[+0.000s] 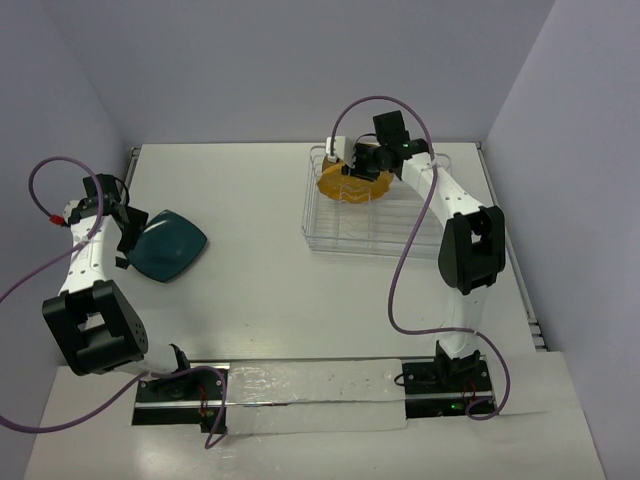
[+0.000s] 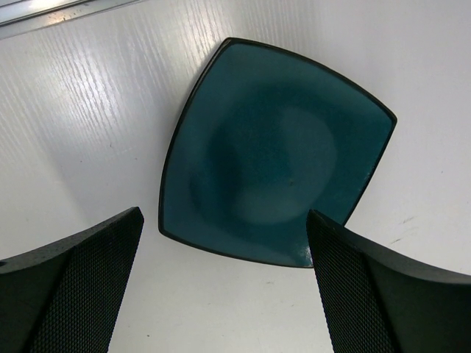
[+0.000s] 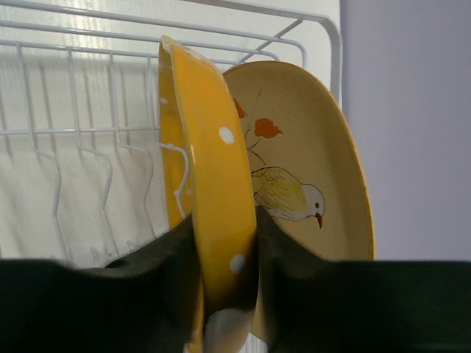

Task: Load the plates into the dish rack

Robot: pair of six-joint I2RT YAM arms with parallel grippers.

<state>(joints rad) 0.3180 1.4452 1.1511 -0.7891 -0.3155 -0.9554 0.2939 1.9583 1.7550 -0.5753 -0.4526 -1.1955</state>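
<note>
Yellow plate (image 3: pixel 210 184) between right fingers (image 3: pixel 294 287)

White table (image 1: pixel 260 300), matte; the left wrist view shows faint streaky grain on it. Plain pale lavender walls (image 1: pixel 300 60) close it in at back, left and right. Translucent sheet (image 1: pixel 310 390) lies flat along the near edge, wrinkled, catching glare. Metal rail (image 1: pixel 537 325) runs along the table's right edge. Second metal strip (image 2: pixel 59 15) sits at the table edge, top-left in the left wrist view.
</note>
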